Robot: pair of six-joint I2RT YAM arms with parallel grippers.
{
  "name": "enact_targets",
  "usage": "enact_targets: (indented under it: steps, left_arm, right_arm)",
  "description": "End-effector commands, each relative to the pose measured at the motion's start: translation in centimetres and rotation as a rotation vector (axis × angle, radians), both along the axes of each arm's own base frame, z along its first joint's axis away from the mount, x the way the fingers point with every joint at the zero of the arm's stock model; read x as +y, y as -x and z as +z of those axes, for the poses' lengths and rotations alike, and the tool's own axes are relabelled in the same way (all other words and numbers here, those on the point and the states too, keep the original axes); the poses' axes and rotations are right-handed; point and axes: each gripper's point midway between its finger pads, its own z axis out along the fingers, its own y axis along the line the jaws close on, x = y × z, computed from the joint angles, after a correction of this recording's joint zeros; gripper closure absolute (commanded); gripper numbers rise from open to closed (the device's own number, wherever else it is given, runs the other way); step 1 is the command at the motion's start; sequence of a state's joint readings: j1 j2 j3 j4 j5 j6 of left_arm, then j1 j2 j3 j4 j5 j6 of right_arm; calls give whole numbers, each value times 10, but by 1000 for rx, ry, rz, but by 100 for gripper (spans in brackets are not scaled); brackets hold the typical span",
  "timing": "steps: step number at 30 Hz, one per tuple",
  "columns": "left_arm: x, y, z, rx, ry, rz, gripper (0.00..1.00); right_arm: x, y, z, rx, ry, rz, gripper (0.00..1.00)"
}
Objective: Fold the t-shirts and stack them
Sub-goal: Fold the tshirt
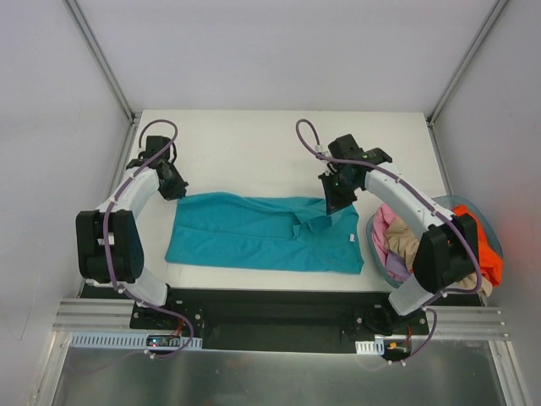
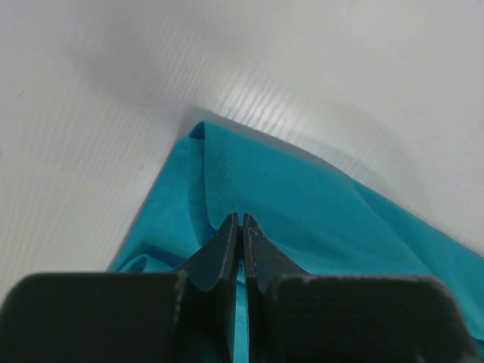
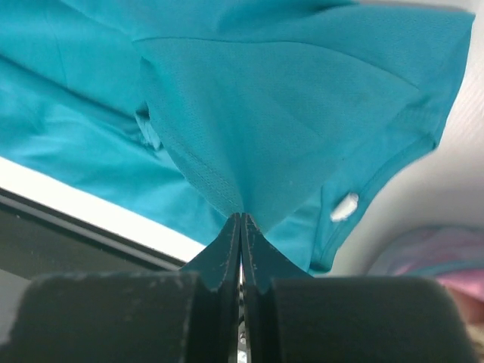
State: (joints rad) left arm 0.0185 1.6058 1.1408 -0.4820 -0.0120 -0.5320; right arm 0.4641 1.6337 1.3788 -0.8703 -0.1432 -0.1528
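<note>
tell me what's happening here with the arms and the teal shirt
Both arms are working the teal t-shirt, which lies spread on the table. The left gripper is shut on its far left corner; the right gripper pinches cloth at the collar end, tenting it up. Pink, tan and orange shirts wait in the basket at right. Nothing is stacked yet.

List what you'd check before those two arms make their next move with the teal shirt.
1. Grip of left pincer on the teal shirt: ok, shut on a far corner.
2. Grip of right pincer: ok, shut on cloth that tents up to it.
3. Shirt lying smooth: not ok, it is bunched near the right pincer.
4. Shirt's edge apart from the basket: cannot tell; they lie very close.
</note>
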Motion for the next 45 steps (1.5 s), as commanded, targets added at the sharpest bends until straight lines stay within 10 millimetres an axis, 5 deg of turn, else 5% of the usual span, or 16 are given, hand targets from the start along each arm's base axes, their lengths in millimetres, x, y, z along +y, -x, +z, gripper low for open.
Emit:
enact_targets:
  steps: [1, 8, 14, 20, 22, 27, 28, 30, 34, 37, 41, 45]
  left_arm:
    - [2, 17, 12, -53, -31, 12, 100]
    - [5, 46, 7, -54, -45, 32, 100]
    - [12, 52, 15, -88, -74, 58, 100]
    - [12, 66, 4, -64, -64, 105, 98]
    - [18, 76, -3, -45, -86, 129, 91]
    - [20, 86, -2, -36, -85, 170, 7]
    - [17, 83, 3, -49, -72, 159, 3]
    - [13, 80, 11, -69, -54, 145, 1]
    - [-9, 68, 28, -111, 59, 90, 1]
    - [-38, 62, 30, -108, 71, -9, 1]
    - [-80, 58, 12, -34, 122, -148, 1]
    - [-83, 61, -15, 53, 119, -165, 1]
  right_arm:
    - [-19, 36, 14, 6, 35, -38, 99]
    - [-23, 69, 15, 42, 30, -13, 99]
    - [-26, 85, 20, 50, 26, -9, 99]
    - [-24, 99, 5, 103, 34, 12, 94]
    - [-22, 105, -4, 135, 32, 23, 81]
    - [-18, 119, -12, 197, 30, 53, 45]
    - [-19, 118, -12, 196, 40, 47, 36]
    - [-22, 113, -7, 175, 60, 40, 3]
    - [-8, 99, 0, 149, 13, -3, 3]
    - [22, 97, -6, 191, -130, -35, 3]
    - [42, 89, -28, 234, -203, -91, 3]
    - [46, 82, -57, 274, -186, -137, 3]
